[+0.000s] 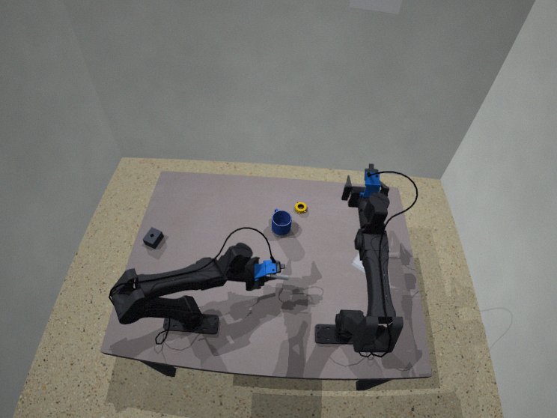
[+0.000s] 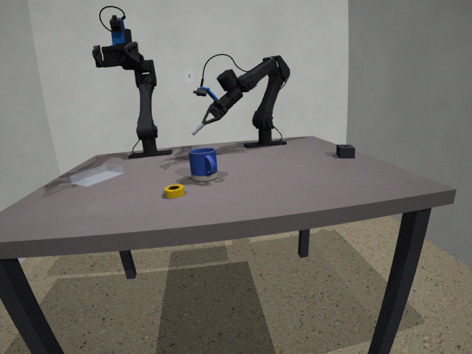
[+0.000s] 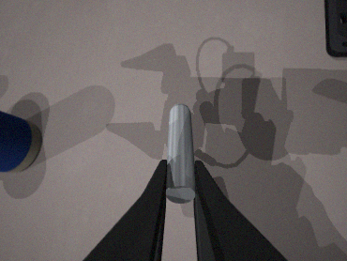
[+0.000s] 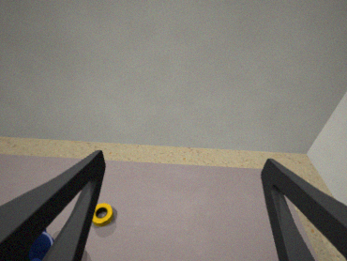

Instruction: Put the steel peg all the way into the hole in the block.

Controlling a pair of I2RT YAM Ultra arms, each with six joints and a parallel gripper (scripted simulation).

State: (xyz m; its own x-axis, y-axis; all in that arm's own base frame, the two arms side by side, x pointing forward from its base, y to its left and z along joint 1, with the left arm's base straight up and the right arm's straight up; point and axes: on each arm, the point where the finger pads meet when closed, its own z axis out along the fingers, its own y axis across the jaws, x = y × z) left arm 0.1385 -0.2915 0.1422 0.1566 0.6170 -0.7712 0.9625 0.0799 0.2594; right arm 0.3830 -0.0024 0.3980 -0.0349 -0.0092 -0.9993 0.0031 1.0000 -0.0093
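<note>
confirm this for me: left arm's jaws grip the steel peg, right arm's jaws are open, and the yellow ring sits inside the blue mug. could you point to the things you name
The yellow ring (image 1: 295, 208) (image 2: 174, 194) (image 4: 107, 220) sits beside the blue mug (image 1: 281, 228) (image 2: 202, 163) (image 3: 13, 143) (image 4: 40, 246), per the top view; the rest stands.

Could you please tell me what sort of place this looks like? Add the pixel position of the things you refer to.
Probably a robot test or lab room: two black robot arms are mounted on a greyish-mauve tabletop (image 1: 215, 202) (image 2: 289, 183), with a dark block with a hole (image 1: 153, 237) (image 2: 345, 151) and plain grey walls around.
</note>
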